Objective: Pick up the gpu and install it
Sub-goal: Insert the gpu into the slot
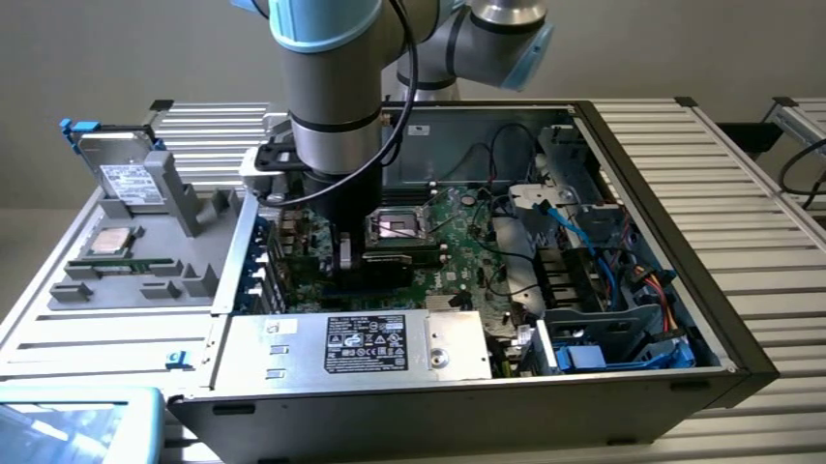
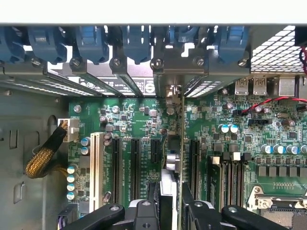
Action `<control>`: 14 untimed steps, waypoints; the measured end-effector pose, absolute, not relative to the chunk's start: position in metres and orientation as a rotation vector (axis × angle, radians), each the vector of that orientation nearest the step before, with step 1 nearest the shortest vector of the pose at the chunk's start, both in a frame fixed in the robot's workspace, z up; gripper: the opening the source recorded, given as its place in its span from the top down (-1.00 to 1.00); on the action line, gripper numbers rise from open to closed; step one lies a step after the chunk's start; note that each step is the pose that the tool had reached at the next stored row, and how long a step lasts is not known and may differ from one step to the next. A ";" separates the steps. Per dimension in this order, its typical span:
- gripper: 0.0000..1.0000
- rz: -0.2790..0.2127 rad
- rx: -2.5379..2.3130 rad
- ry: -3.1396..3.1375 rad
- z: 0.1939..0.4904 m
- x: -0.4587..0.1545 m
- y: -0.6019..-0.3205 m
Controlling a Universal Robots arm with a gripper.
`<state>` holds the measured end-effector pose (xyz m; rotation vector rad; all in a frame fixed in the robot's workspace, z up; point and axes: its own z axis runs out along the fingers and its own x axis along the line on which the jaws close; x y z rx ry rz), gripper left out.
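Inside the computer case (image 1: 452,420), the wrist view shows the tool (image 2: 170,194) clamped on the edge-on gpu (image 2: 172,160).

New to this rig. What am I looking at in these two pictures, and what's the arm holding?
A Universal Robots arm reaches into an open desktop computer case. The exterior view is from a camera off the arm; the wrist view is from a camera on the wrist, looking past the gripper onto the motherboard. The gripper is closed on the gpu, seen edge-on, upright over the expansion slots. On the exterior view's left, a gray tray holds a labelled drive and a memory stick.
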<state>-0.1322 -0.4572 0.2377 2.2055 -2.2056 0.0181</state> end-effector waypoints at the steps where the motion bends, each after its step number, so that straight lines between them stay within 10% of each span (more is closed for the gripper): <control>1: 0.44 0.018 2.206 -2.206 0.238 -0.132 -0.457; 14: 0.44 0.018 2.200 -2.210 0.238 -0.132 -0.456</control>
